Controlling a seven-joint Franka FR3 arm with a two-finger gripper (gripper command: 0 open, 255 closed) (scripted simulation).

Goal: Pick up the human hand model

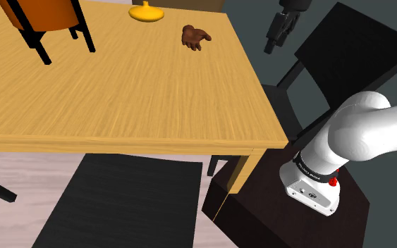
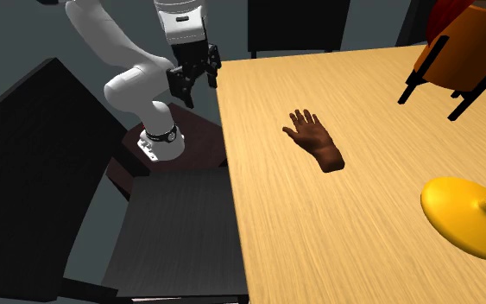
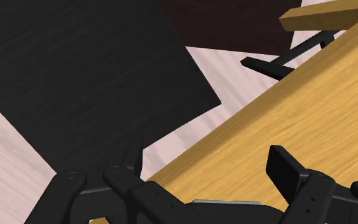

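Off the table [image 2: 336, 242] edge, the gripper [image 2: 193, 76] hangs with its fingers apart, holding nothing. No part of the pick looks done. The hand model [image 2: 315, 139] lies flat on the wood, well apart from the gripper. Reach, descent and grasp are all left. A yellow dish [image 2: 469, 216] and an orange pot on black legs stand beyond the model, and a black chair [image 2: 173, 237] stands beside the table. Nothing blocks the way.

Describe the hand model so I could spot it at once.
Find the wooden table. On it, near a round yellow dish, lies the hand model. It is the only dark brown thing on that table, lying flat with its fingers spread.
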